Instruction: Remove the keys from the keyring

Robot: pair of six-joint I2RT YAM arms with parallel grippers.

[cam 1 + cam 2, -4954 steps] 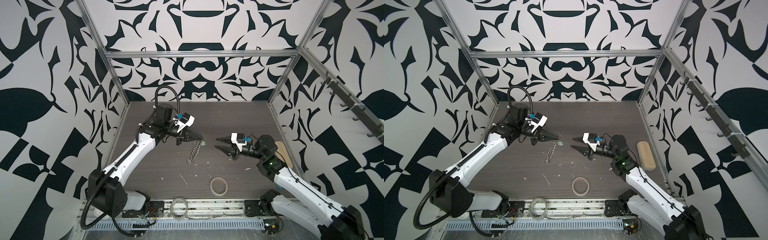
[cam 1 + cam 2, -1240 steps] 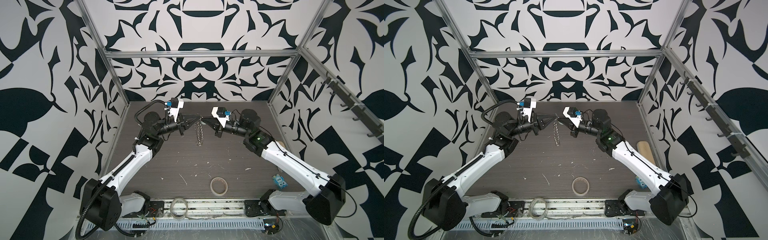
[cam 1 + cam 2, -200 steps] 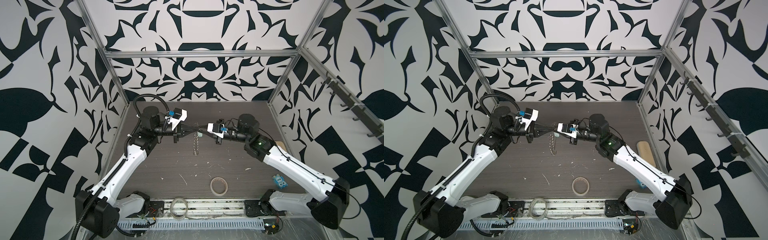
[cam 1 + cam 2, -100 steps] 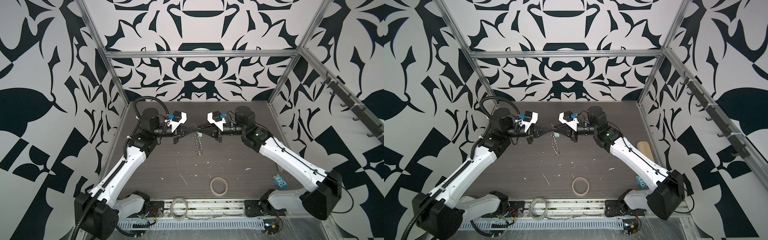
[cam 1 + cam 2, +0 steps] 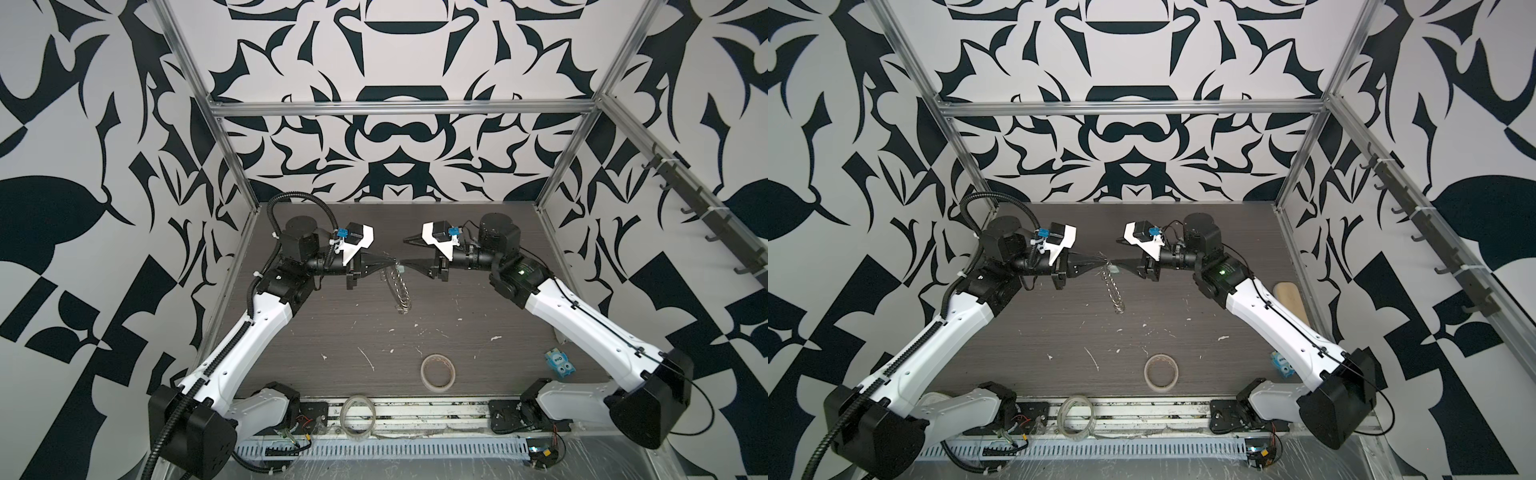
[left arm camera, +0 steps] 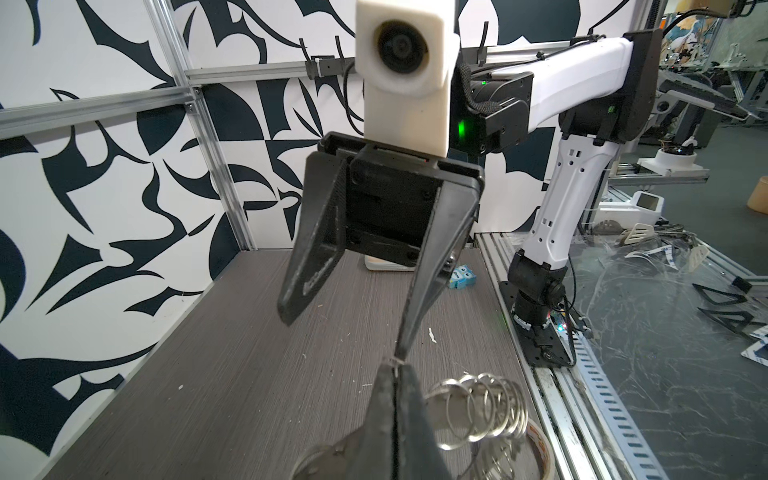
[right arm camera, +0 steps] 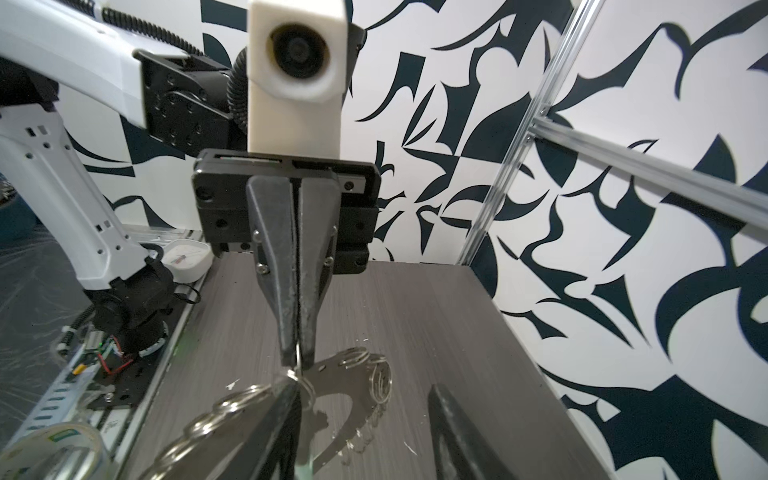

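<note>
My left gripper [image 5: 392, 262] is held above the table, shut on the top of the keyring [image 5: 402, 291]. The keyring is a chain of silver wire rings and hangs down from the pinch as a narrow loop [image 5: 1115, 291]. A small pale piece, apparently the key [image 5: 400, 270], sits at the top of the chain just under the fingertips. My right gripper [image 5: 405, 251] faces the left one and is open. One of its fingers nearly touches the left fingertips [image 6: 395, 368]. In the right wrist view, rings [image 7: 232, 405] lie beside that finger [image 7: 266, 419], and some show between the jaws.
A beige tape roll [image 5: 437, 372] lies on the table near the front. A clear tape roll [image 5: 358, 419] rests on the front rail. A small blue item [image 5: 560, 363] sits by the right arm's base, and a pale wooden block [image 5: 1289, 299] lies along the right wall. White scraps dot the table.
The right gripper's jaws have spread open; half a second ago they were closed at the top of the keyring, tip to tip with the left gripper. The left gripper still holds the keyring.
</note>
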